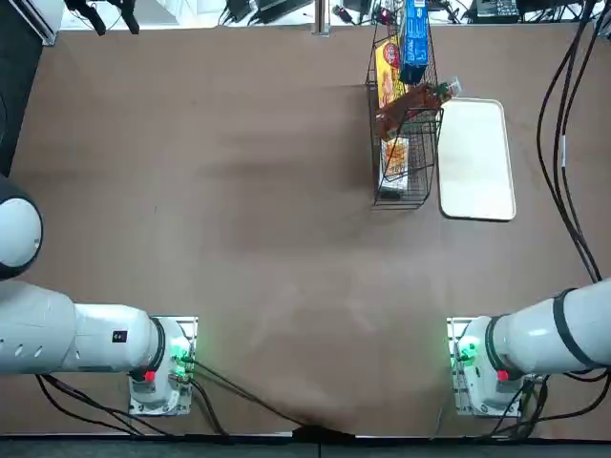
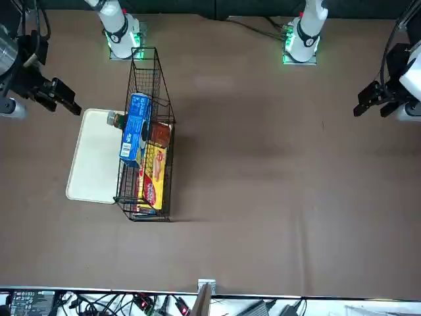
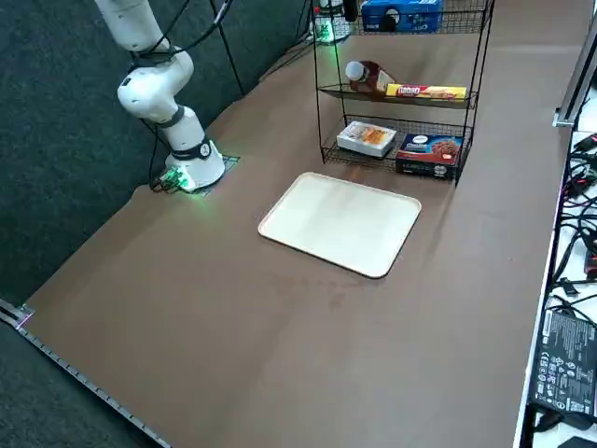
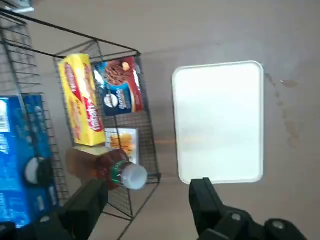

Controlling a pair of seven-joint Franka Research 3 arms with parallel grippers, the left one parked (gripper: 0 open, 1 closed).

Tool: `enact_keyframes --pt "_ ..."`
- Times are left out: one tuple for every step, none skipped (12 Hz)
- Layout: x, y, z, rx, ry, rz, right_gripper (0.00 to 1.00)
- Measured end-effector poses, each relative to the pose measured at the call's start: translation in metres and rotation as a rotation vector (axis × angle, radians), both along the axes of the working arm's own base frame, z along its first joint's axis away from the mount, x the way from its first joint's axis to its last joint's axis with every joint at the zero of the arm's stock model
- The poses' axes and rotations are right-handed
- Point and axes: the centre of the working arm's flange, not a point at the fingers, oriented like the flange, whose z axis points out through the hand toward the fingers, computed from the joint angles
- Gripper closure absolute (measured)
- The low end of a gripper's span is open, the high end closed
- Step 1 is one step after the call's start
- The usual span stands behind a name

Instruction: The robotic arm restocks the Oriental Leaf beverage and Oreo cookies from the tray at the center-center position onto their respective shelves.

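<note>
Your right gripper (image 4: 149, 200) is spread, fingers well apart, with nothing pinched between them. In the front view it hangs above the table on the tray's side of the rack, outside the wire frame.

Oriental Leaf bottle (image 4: 107, 167): in the wire rack (image 3: 471, 93), middle tier, lying on its side. White cap (image 3: 354, 71) points out toward the tray side. You've got the yellow-and-red box (image 4: 81, 100) right beside it on the same tier.

Oreo packet (image 2: 135, 130): top tier of the rack, above the bottle's tier, blue with white markings. It lies lengthwise along the tier.

Bottom tier holds two more: a small white box with an orange food picture (image 3: 367, 138), and a dark blue-and-red cookie box (image 3: 428, 155) next to it.

White tray (image 1: 476, 159) lies flat on the table (image 1: 239, 239), just beside the rack, its bare surface facing up. You can see both task items on the rack.
</note>
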Motion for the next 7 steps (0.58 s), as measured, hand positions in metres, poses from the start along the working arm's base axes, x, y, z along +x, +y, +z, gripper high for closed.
enact_keyframes --pt "-0.001 -0.002 -0.002 -0.015 0.012 0.000 0.00" --pt "-0.002 -0.012 -0.003 -0.028 0.028 0.018 0.00" --pt "-0.003 -0.020 -0.004 -0.030 0.034 0.035 0.00" --pt "-0.003 -0.030 -0.004 -0.030 0.041 0.047 0.00" --pt "-0.004 -0.039 -0.004 -0.030 0.045 0.051 0.00" --pt "-0.005 -0.046 -0.003 -0.029 0.048 0.052 0.00" --pt "-0.006 -0.051 -0.002 -0.030 0.049 0.051 0.00"
